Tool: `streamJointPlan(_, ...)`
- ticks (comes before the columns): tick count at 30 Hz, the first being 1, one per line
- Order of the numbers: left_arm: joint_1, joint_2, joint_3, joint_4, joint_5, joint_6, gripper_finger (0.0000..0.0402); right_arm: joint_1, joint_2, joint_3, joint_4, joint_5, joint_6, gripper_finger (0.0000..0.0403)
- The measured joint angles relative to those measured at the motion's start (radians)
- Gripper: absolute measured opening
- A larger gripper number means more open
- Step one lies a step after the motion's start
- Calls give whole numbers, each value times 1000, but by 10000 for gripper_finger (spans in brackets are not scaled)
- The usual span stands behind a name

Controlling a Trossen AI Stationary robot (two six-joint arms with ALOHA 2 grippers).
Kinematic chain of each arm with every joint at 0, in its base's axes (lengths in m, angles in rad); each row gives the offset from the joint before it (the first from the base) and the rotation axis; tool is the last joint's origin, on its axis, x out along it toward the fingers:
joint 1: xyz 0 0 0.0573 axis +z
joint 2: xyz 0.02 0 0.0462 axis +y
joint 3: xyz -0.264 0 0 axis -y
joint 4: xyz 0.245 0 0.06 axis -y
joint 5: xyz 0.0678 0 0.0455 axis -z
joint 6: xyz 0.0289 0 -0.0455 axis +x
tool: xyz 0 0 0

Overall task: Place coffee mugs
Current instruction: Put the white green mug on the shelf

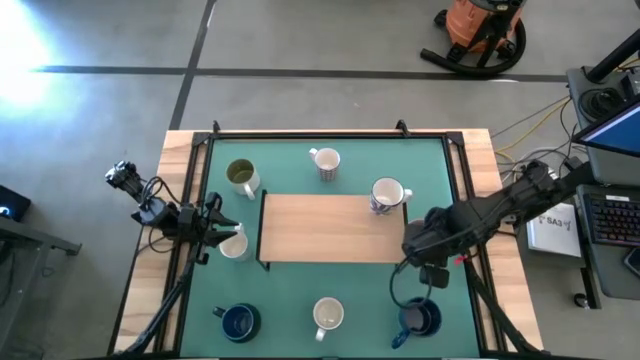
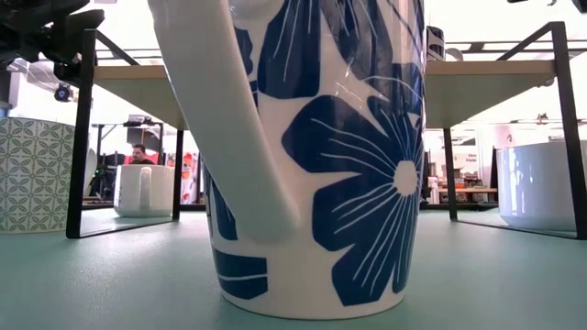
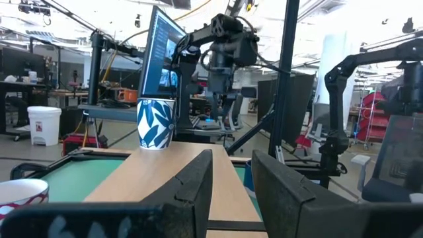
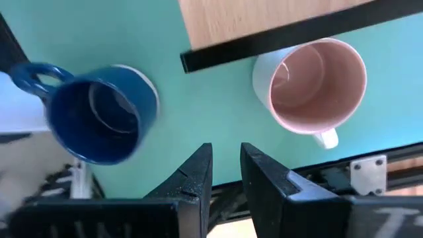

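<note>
Filling our low view is the blue-patterned mug, upright on the mat in front of the wooden shelf, handle toward us. We judge one placed, six on the mat around the shelf. Our right gripper hovers empty, fingers barely parted, beside the navy mug; left gripper empty too.

Bright glare at upper-left floor; blurred navy mug.
</note>
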Motion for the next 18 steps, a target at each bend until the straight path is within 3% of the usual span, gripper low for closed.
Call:
streamJointPlan(10,0,0,0,-1,0,0,89,0,-109,-251,19,36,-89,115)
streamJointPlan(18,0,0,0,-1,0,0,89,0,-212,-453,229,51,-200,141)
